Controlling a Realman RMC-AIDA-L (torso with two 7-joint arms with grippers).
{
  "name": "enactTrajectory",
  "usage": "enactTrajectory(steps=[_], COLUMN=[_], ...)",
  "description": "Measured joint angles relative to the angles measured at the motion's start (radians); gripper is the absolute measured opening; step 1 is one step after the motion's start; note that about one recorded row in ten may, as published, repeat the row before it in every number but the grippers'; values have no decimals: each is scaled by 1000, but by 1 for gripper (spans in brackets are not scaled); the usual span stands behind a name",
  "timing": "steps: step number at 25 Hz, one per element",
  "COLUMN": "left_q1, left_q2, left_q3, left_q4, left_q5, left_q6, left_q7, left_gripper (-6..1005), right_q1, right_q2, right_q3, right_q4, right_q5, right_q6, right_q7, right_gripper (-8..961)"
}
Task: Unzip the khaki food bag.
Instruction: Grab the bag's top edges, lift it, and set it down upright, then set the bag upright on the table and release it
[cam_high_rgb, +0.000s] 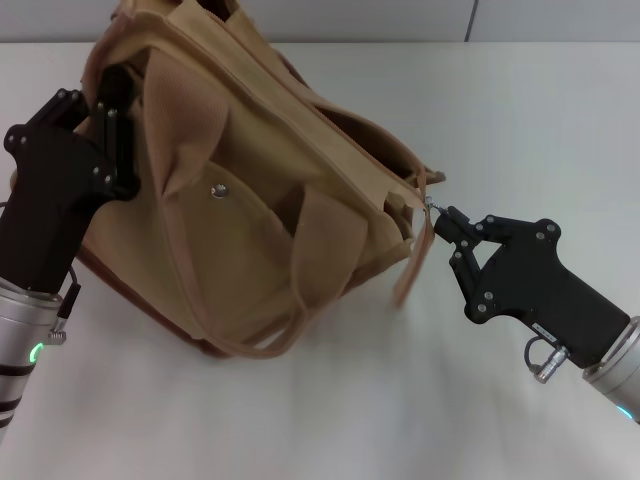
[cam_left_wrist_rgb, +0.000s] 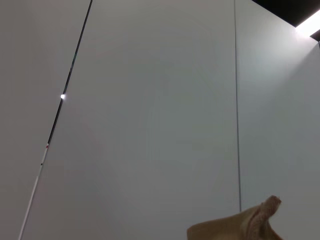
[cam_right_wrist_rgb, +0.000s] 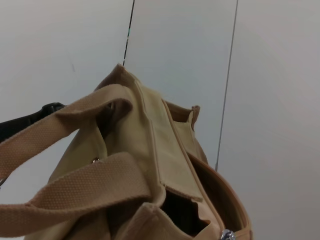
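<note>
Khaki food bag, two handles, left end effector clamping its end, right end effector pinching one zipper pull.

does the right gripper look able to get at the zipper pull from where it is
Probably yes: the right gripper is already at the zipper pull on the khaki food bag's near end, with nothing between them. The left gripper holds the far end.

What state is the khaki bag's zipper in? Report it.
Partly open at least: the khaki food bag gapes darkly near the zipper pull, pinched by the right gripper.
</note>
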Motion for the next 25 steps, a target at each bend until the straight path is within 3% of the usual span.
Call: enactTrajectory(steps=[8, 12, 18, 25], left_q1=[4, 5, 5, 6], left_q2=[-1, -1, -1, -1], left_q3=[2, 0, 2, 5], left_q4=[6, 7, 7, 7], left_q5=[0, 0, 0, 1], left_q6=[-3, -6, -12, -15], left_q7=[-1, -1, -1, -1], left_gripper=[74, 74, 74, 74], right_q1=[-8, -9, 27, 89], right_q2=[-1, -5, -5, -7], right_q3=[17, 79, 96, 89], right_q4=[-3, -11, -14, -23], right_q5=[11, 13, 13, 5], right_q6=[2, 53, 133, 170], right_q7=[6, 9, 3, 10], right_gripper=[56, 63, 277, 423])
